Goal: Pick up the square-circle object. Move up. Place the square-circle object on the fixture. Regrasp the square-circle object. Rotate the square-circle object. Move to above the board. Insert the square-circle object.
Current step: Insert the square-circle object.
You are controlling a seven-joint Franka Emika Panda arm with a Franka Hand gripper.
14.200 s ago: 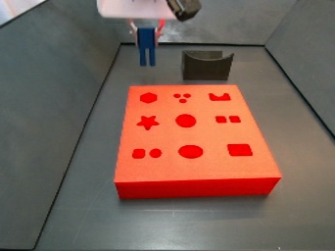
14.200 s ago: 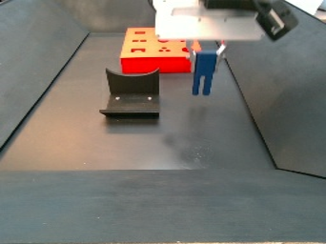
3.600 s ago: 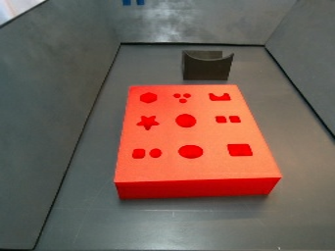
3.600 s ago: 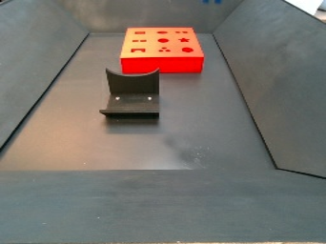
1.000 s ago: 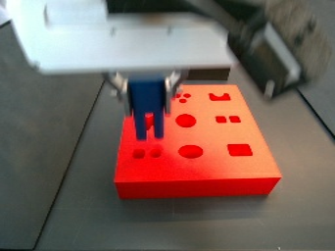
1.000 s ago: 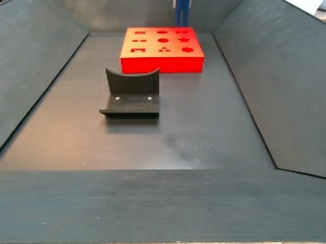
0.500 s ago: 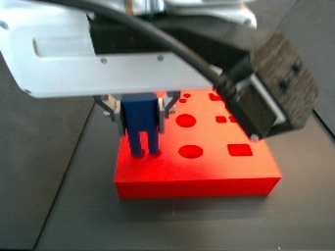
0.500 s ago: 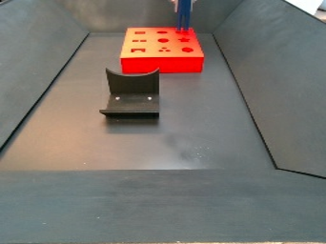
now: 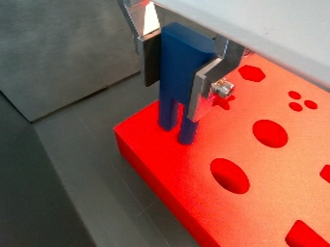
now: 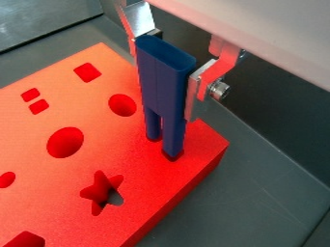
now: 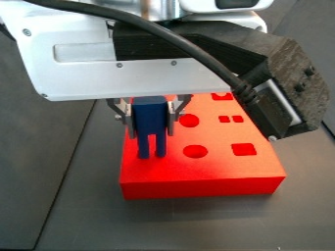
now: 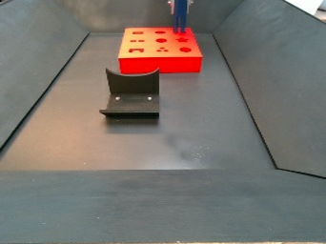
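The square-circle object [image 9: 180,77] is a blue block standing upright with its two prongs pointing down. My gripper [image 9: 178,82] is shut on it, with the silver fingers [image 10: 200,89] clamping its flat sides. The prong tips meet the top face of the red board [image 10: 71,145] near one corner, shown in both wrist views. Whatever holes lie under the prongs are hidden by the block. In a side view, the square-circle object [image 11: 151,127] hangs over the board [image 11: 210,175] at its near-left part. The square-circle object [image 12: 182,15] also shows over the board [image 12: 162,59]. The fixture [image 12: 132,92] stands apart, with nothing on it.
Dark sloping walls [image 12: 38,86] close in the floor on both sides. My gripper body and cable [image 11: 249,69] hide the far part of the board and the fixture in that side view. Open holes [image 10: 62,143] dot the board's top.
My gripper has come across with the blue block, so its prongs now sit at the board's top face. The board has shifted slightly, and the fixture has not moved.
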